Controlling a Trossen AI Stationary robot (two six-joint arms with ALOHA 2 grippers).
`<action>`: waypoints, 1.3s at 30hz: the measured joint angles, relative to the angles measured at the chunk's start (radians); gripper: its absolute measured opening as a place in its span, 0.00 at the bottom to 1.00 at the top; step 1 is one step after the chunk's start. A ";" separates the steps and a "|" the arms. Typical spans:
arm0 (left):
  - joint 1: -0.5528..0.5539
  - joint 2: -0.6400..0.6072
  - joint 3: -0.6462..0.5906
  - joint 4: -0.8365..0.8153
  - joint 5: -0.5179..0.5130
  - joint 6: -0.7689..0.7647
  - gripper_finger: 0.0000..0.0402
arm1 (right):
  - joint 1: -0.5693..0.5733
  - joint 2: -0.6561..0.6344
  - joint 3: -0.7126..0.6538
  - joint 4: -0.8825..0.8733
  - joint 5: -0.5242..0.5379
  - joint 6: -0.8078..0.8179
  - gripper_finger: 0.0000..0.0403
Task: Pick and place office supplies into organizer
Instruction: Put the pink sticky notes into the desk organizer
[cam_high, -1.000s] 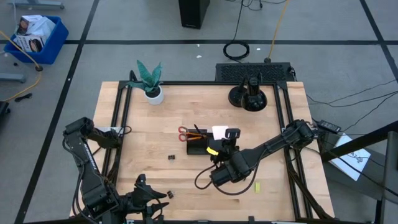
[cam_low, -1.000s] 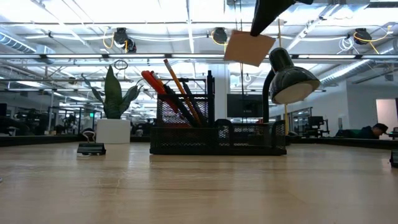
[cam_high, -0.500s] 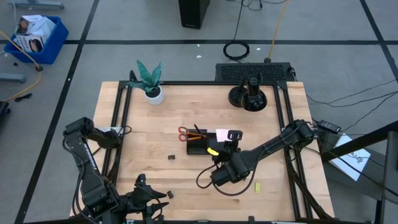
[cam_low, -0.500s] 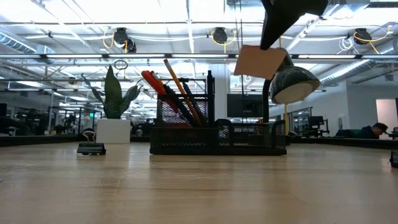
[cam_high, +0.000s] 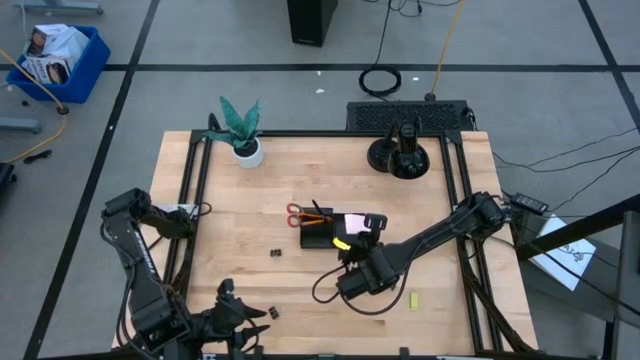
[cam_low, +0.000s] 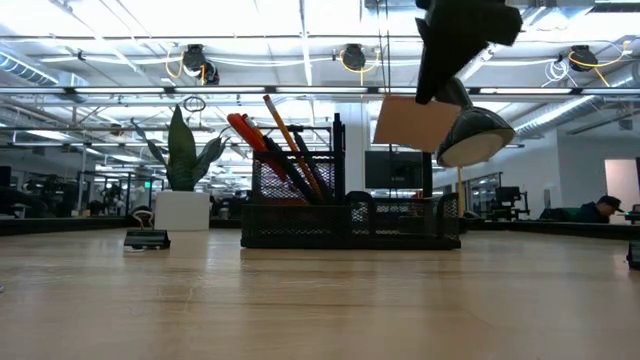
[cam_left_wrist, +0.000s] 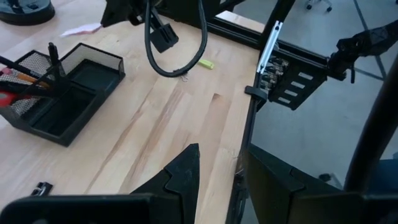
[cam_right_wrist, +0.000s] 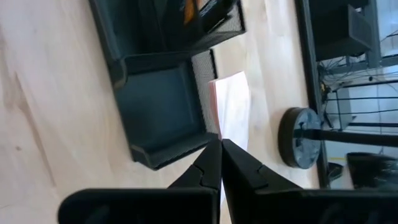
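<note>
Right gripper (cam_right_wrist: 220, 163) clamped on pink sticky-note pad (cam_right_wrist: 231, 102), hanging just above organizer (cam_right_wrist: 163, 109); left gripper (cam_left_wrist: 217, 171) apart, far from organizer.

The right tool (cam_high: 362, 226) holds the sticky-note pad (cam_low: 415, 122) above the organizer (cam_low: 350, 222), with scissors (cam_high: 294, 212) in its left end.

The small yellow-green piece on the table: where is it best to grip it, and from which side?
Probably grip the yellow-green piece across its narrow width, near the middle, coming straight down from above. It lies flat on the table, long and thin, with nothing close beside it, so its long edges are free.
</note>
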 joint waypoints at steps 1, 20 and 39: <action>0.000 0.000 0.000 -0.005 0.000 0.001 0.31 | 0.000 0.000 -0.009 0.009 -0.005 0.002 0.00; 0.000 0.000 0.000 -0.047 -0.003 0.033 0.31 | -0.028 -0.001 -0.043 0.165 0.008 -0.073 0.00; 0.001 0.000 0.000 -0.049 -0.004 0.060 0.31 | -0.033 0.007 -0.043 0.156 -0.072 -0.070 0.00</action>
